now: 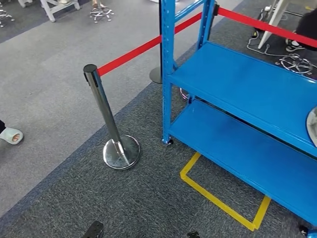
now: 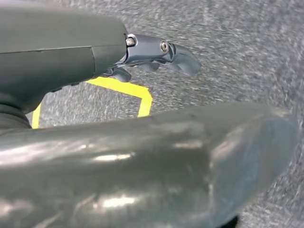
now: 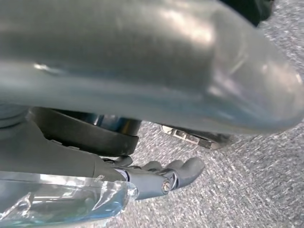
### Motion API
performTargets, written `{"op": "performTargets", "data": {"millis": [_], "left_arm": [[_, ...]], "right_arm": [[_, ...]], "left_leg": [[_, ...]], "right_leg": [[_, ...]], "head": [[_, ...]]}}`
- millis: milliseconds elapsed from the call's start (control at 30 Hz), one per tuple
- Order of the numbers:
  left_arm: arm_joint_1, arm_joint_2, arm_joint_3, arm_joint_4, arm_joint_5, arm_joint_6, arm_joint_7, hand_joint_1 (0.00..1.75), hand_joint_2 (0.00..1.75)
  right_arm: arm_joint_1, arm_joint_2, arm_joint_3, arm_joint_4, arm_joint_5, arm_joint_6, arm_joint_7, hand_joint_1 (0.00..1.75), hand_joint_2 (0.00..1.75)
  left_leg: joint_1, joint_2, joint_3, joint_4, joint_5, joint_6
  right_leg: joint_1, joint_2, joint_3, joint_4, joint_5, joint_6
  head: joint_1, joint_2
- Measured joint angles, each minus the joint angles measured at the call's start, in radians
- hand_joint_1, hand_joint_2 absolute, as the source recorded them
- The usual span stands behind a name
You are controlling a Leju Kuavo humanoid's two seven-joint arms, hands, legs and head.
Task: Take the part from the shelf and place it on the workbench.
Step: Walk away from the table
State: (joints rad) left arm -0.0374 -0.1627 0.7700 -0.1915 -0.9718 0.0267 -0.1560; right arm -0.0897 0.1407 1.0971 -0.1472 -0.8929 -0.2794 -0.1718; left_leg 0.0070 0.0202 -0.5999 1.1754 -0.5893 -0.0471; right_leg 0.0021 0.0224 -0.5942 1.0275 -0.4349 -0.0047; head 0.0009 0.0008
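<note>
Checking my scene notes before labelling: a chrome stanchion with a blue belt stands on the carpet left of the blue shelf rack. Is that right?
Not quite: the belt is red, not blue, as the head view shows. The rest holds: the chrome stanchion stands on the carpet, left of the blue shelf rack.

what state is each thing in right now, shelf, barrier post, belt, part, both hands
blue metal shelf: upright, both visible boards bare apart from the part
round silver metal part: lying on the upper board, cut off by the picture edge
chrome barrier post: standing on its round base, looks tilted
red barrier belt: stretched taut from the post
left hand: holds nothing, fingers extended above the carpet
right hand: holds nothing, fingers loosely curled
</note>
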Motion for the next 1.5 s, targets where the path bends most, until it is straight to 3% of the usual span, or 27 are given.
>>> {"op": "performTargets", "data": {"millis": [67, 100, 133, 200, 267, 333, 367, 400, 433, 500, 567, 600, 667, 733, 800, 833, 867, 933, 1000, 1033, 1100, 1167, 1233, 1300, 1367, 1400, 1500], "left_arm": [[0.004, -0.001, 0.000, 0.000, -0.003, 0.000, 0.000, 0.00, 0.00], [0.005, -0.001, 0.000, 0.000, -0.003, 0.000, 0.000, 0.00, 0.00], [0.005, -0.001, 0.000, 0.000, -0.003, 0.000, 0.000, 0.00, 0.00], [0.004, -0.002, 0.000, 0.000, -0.003, 0.001, 0.000, 0.00, 0.00], [0.003, -0.004, 0.000, 0.000, -0.003, 0.001, 0.000, 0.00, 0.00], [0.001, -0.006, 0.000, 0.000, 0.000, 0.002, -0.001, 0.00, 0.00], [0.001, -0.007, 0.001, 0.000, 0.002, 0.001, -0.002, 0.00, 0.00], [0.000, -0.008, 0.002, 0.000, 0.004, 0.000, -0.002, 0.00, 0.00], [-0.001, -0.010, 0.003, 0.000, 0.006, -0.002, -0.001, 0.00, 0.00], [0.002, -0.013, 0.005, 0.000, 0.008, -0.005, 0.003, 0.00, 0.00], [0.008, -0.013, 0.006, 0.000, 0.006, -0.006, 0.006, 0.00, 0.00], [0.008, -0.013, 0.006, 0.000, 0.004, -0.005, 0.007, 0.00, 0.00], [0.005, -0.014, 0.007, 0.000, 0.000, -0.003, 0.007, 0.00, 0.00], [0.003, -0.014, 0.007, 0.000, -0.001, -0.002, 0.007, 0.00, 0.00], [0.002, -0.014, 0.007, 0.000, -0.002, -0.002, 0.007, 0.00, 0.00], [0.001, -0.014, 0.007, 0.000, -0.002, -0.002, 0.007, 0.00, 0.00], [0.000, -0.014, 0.007, 0.000, -0.002, -0.002, 0.007, 0.00, 0.00], [-0.003, -0.014, 0.008, 0.000, -0.002, -0.007, 0.007, 0.00, 0.00], [-0.001, -0.013, 0.009, 0.000, -0.002, -0.015, 0.007, 0.00, 0.00], [0.001, -0.013, 0.010, 0.000, -0.002, -0.018, 0.007, 0.00, 0.00], [0.003, -0.013, 0.011, 0.000, -0.002, -0.022, 0.008, 0.00, 0.00], [0.003, -0.013, 0.012, 0.000, -0.002, -0.023, 0.008, 0.00, 0.00], [0.002, -0.013, 0.012, 0.000, -0.002, -0.023, 0.008, 0.00, 0.00], [0.002, -0.014, 0.013, 0.000, -0.002, -0.023, 0.008, 0.00, 0.00], [0.001, -0.014, 0.013, 0.000, -0.001, -0.023, 0.009, 0.00, 0.00], [0.001, -0.013, 0.013, 0.000, -0.001, -0.023, 0.009, 0.00, 0.00], [-0.001, -0.013, 0.014, 0.000, -0.001, -0.023, 0.009, 0.00, 0.00]], "right_arm": [[0.001, 0.000, 0.000, 0.000, -0.001, 0.002, 0.000, 0.00, 0.00], [0.002, 0.000, 0.000, 0.000, -0.002, 0.002, 0.000, 0.00, 0.00], [0.003, 0.000, 0.000, 0.000, -0.002, 0.002, 0.000, 0.00, 0.00], [0.002, 0.001, 0.000, 0.000, -0.003, 0.003, -0.001, 0.00, 0.00], [0.001, 0.002, 0.000, 0.000, -0.011, 0.006, -0.009, 0.00, 0.00], [0.003, 0.002, 0.000, 0.000, -0.020, 0.008, -0.019, 0.00, 0.00], [0.005, 0.002, 0.000, 0.000, -0.022, 0.007, -0.021, 0.00, 0.00], [0.006, 0.003, 0.000, 0.000, -0.024, 0.005, -0.023, 0.00, 0.00], [0.005, 0.002, 0.000, 0.000, -0.026, 0.002, -0.023, 0.00, 0.00], [0.002, 0.001, 0.000, 0.000, -0.029, -0.005, -0.026, 0.00, 0.00], [0.002, -0.002, 0.000, 0.001, -0.030, -0.008, -0.029, 0.00, 0.00], [0.003, -0.003, 0.000, 0.002, -0.030, -0.008, -0.029, 0.00, 0.00], [0.007, -0.004, 0.000, 0.004, -0.029, -0.007, -0.026, 0.00, 0.00], [0.006, -0.003, -0.001, 0.004, -0.027, -0.006, -0.022, 0.00, 0.00], [0.004, -0.003, -0.001, 0.004, -0.026, -0.005, -0.021, 0.00, 0.00], [0.004, -0.003, -0.001, 0.004, -0.026, -0.004, -0.021, 0.00, 0.00], [0.006, -0.002, -0.001, 0.004, -0.026, -0.004, -0.021, 0.00, 0.00], [0.006, -0.001, -0.001, 0.004, -0.027, -0.003, -0.020, 0.00, 0.00], [0.003, 0.001, -0.001, 0.004, -0.027, -0.003, -0.019, 0.00, 0.00], [0.003, 0.001, -0.001, 0.004, -0.027, -0.003, -0.020, 0.00, 0.00], [0.005, 0.002, -0.001, 0.004, -0.028, -0.003, -0.020, 0.00, 0.00], [0.006, 0.004, -0.001, 0.004, -0.028, -0.003, -0.020, 0.00, 0.00], [0.004, 0.005, -0.001, 0.004, -0.028, -0.003, -0.020, 0.00, 0.00], [0.003, 0.005, -0.001, 0.004, -0.028, -0.003, -0.020, 0.00, 0.00], [0.006, 0.005, -0.001, 0.004, -0.029, -0.003, -0.020, 0.00, 0.00], [0.008, 0.005, -0.001, 0.004, -0.029, -0.003, -0.020, 0.00, 0.00], [0.006, 0.004, -0.001, 0.004, -0.029, -0.005, -0.019, 0.00, 0.00]], "left_leg": [[0.000, -0.012, -0.060, 0.102, -0.024, -0.002], [0.001, -0.014, -0.067, 0.100, -0.005, -0.002], [0.002, -0.019, -0.054, 0.059, 0.033, -0.001], [0.009, -0.062, -0.002, -0.072, 0.111, -0.002], [0.015, -0.106, 0.034, -0.159, 0.136, 0.003], [0.015, -0.100, 0.042, -0.178, 0.131, 0.016], [0.015, -0.088, 0.043, -0.181, 0.133, 0.023], [0.016, -0.075, 0.044, -0.184, 0.135, 0.031], [0.016, -0.059, 0.046, -0.187, 0.135, 0.038], [0.011, -0.028, 0.050, -0.188, 0.132, 0.048], [0.005, 0.007, 0.054, -0.188, 0.128, 0.051], [0.004, 0.022, 0.057, -0.188, 0.126, 0.051], [0.002, 0.048, 0.066, -0.187, 0.119, 0.048], [-0.003, 0.071, 0.078, -0.186, 0.110, 0.039], [-0.008, 0.091, 0.085, -0.186, 0.104, 0.030], [-0.008, 0.101, 0.088, -0.188, 0.103, 0.025], [-0.007, 0.101, 0.090, -0.188, 0.101, 0.019], [-0.003, 0.059, 0.077, -0.153, 0.073, 0.007], [-0.001, 0.005, 0.021, -0.036, 0.010, 0.001], [-0.001, -0.006, -0.016, 0.034, -0.019, 0.000], [-0.001, -0.012, -0.060, 0.105, -0.024, 0.001], [0.001, -0.024, -0.036, 0.030, 0.045, 0.003], [0.010, -0.085, 0.020, -0.106, 0.111, 0.004], [0.017, -0.131, 0.046, -0.174, 0.126, 0.008], [0.015, -0.113, 0.049, -0.180, 0.125, 0.020], [0.015, -0.099, 0.051, -0.183, 0.126, 0.028], [0.014, -0.062, 0.056, -0.189, 0.127, 0.046]], "right_leg": [[-0.001, 0.030, 0.001, 0.000, 0.000, -0.002], [-0.002, 0.046, 0.001, 0.000, 0.000, -0.002], [-0.003, 0.063, 0.002, 0.000, 0.000, 0.000], [-0.007, 0.093, 0.003, 0.001, 0.000, 0.007], [-0.008, 0.120, -0.005, 0.003, 0.002, 0.020], [-0.011, 0.146, -0.015, -0.001, 0.008, 0.035], [-0.012, 0.146, -0.018, -0.002, 0.008, 0.042], [-0.010, 0.126, -0.026, 0.009, 0.000, 0.047], [-0.007, 0.093, -0.043, 0.042, -0.020, 0.051], [-0.002, 0.018, -0.101, 0.167, -0.088, 0.056], [-0.002, -0.005, -0.154, 0.280, -0.129, 0.057], [-0.002, -0.009, -0.156, 0.289, -0.123, 0.057], [-0.001, -0.029, -0.096, 0.186, -0.063, 0.054], [0.005, -0.073, -0.022, 0.052, -0.017, 0.045], [0.010, -0.087, 0.002, 0.007, -0.010, 0.032], [0.010, -0.073, 0.001, 0.007, -0.009, 0.025], [0.009, -0.061, 0.000, 0.005, -0.007, 0.019], [0.004, -0.038, 0.000, 0.001, -0.003, 0.008], [-0.001, -0.013, -0.001, -0.001, -0.001, 0.002], [-0.002, 0.001, -0.001, -0.001, 0.000, 0.000], [-0.003, 0.032, -0.002, -0.001, 0.000, 0.000], [-0.005, 0.064, 0.000, -0.001, 0.001, 0.003], [-0.006, 0.095, -0.004, 0.002, 0.003, 0.012], [-0.007, 0.122, -0.014, 0.003, 0.007, 0.025], [-0.011, 0.141, -0.025, -0.003, 0.013, 0.039], [-0.010, 0.124, -0.030, 0.002, 0.010, 0.045], [-0.003, 0.025, -0.062, 0.068, -0.034, 0.056]], "head": [[0.000, 0.000], [0.000, 0.000], [0.000, 0.000], [-0.001, 0.000], [-0.002, 0.000], [-0.003, 0.000], [-0.003, 0.000], [0.000, 0.000], [0.005, 0.000], [0.013, 0.000], [0.014, 0.000], [0.014, 0.000], [0.014, 0.000], [0.013, 0.000], [0.012, 0.000], [0.012, 0.000], [0.012, 0.000], [0.010, 0.000], [0.005, 0.000], [0.004, 0.000], [0.004, 0.000], [0.004, 0.000], [0.003, 0.000], [0.002, 0.000], [0.002, 0.000], [0.004, 0.000], [0.014, 0.000]]}}
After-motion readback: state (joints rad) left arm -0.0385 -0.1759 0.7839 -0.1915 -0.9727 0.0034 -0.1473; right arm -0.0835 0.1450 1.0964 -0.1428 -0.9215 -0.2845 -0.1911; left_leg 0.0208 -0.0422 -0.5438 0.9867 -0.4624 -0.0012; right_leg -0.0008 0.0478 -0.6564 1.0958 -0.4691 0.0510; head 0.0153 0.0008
